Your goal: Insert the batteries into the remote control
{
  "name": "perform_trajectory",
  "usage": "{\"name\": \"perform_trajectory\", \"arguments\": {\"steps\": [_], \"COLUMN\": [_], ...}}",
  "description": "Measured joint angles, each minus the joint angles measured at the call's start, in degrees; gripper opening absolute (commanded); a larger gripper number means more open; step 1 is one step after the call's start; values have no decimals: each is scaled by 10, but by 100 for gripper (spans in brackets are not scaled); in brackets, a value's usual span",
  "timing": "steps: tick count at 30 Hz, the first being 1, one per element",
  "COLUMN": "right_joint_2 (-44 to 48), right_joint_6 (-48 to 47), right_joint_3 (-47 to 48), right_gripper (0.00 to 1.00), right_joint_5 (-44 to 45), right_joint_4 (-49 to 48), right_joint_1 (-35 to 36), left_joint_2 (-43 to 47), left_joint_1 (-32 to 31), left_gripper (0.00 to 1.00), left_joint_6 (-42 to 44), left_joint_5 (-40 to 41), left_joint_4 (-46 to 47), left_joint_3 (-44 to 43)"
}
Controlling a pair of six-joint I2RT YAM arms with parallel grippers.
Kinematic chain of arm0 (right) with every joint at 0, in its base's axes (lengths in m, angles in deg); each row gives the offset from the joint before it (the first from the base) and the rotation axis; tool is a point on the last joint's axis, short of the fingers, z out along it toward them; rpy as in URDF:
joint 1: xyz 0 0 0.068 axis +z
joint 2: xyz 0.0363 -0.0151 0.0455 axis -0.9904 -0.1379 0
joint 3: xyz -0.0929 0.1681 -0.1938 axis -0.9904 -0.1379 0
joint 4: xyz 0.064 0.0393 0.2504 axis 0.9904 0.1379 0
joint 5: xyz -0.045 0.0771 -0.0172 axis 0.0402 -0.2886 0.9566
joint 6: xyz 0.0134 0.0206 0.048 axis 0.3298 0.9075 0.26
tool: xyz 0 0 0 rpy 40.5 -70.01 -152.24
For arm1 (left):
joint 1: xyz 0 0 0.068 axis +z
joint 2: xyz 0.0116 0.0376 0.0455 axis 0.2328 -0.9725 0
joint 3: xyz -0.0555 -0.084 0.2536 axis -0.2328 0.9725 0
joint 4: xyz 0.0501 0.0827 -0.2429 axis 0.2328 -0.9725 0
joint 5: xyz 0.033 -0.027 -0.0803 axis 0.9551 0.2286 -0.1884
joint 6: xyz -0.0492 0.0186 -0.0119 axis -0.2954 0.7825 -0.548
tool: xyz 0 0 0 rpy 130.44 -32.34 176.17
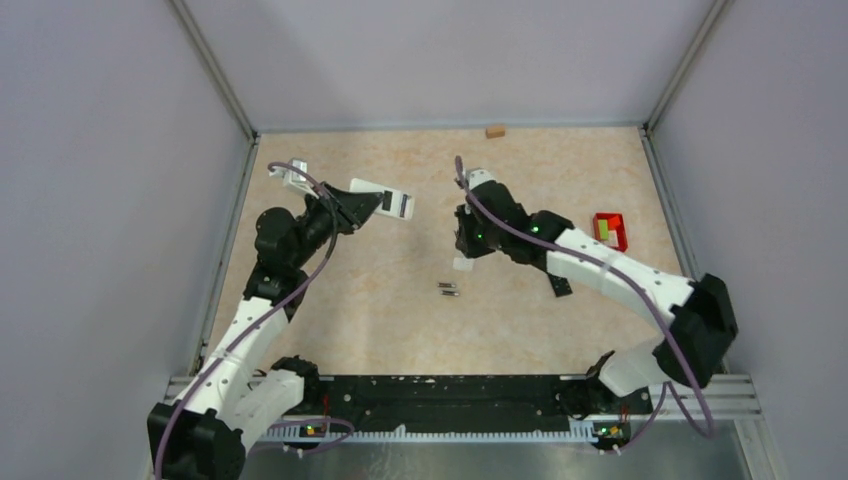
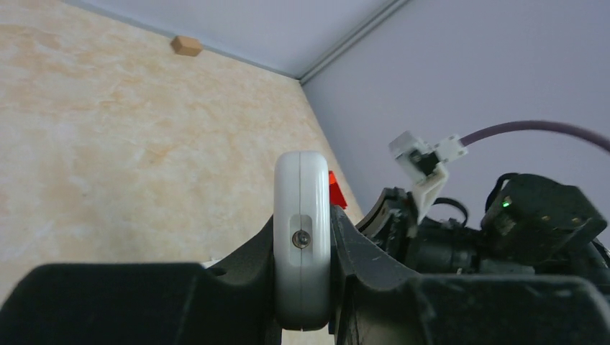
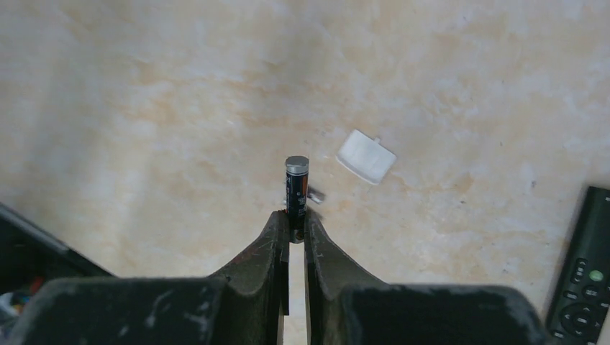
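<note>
My left gripper (image 1: 362, 207) is shut on a white remote control (image 1: 392, 201) and holds it above the table, its dark battery bay facing up. In the left wrist view the remote (image 2: 302, 187) shows edge-on, clamped between the fingers. My right gripper (image 3: 296, 219) is shut on one dark battery (image 3: 296, 183) with a silvery end, held upright at the fingertips; from above this gripper (image 1: 465, 243) hangs over mid-table, to the right of the white remote. Two more batteries (image 1: 449, 288) lie on the table just in front of it. A white battery cover (image 3: 366, 156) lies nearby.
A black remote (image 3: 583, 273) lies at the right, partly under my right arm (image 1: 560, 285). A red box (image 1: 610, 230) stands at the right side. A small wooden block (image 1: 495, 131) sits by the back wall. Grey walls enclose the table.
</note>
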Motion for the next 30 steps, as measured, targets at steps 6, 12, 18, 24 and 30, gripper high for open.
{"name": "perform_trajectory", "arguments": {"steps": [6, 12, 18, 24, 30], "right_joint_2": [125, 162, 159, 158, 150], "right_joint_6": [83, 190, 303, 410, 461], "right_joint_3": [-20, -63, -82, -121, -133], "right_gripper": [5, 7, 7, 9, 9], "right_joint_5": [-72, -153, -202, -229, -219], "right_joint_4": [-92, -201, -272, -341, -346], "right_joint_1": [0, 0, -1, -7, -9], "left_joint_2": [-14, -21, -34, -39, -39], "left_joint_1": [0, 0, 0, 0, 0], "left_gripper": [0, 0, 0, 0, 0], "left_joint_6": [-47, -90, -107, -112, -110], "left_joint_5": [-55, -76, -88, -87, -87], "left_joint_4": [80, 114, 101, 87, 76], "left_joint_3": [2, 18, 19, 19, 19]}}
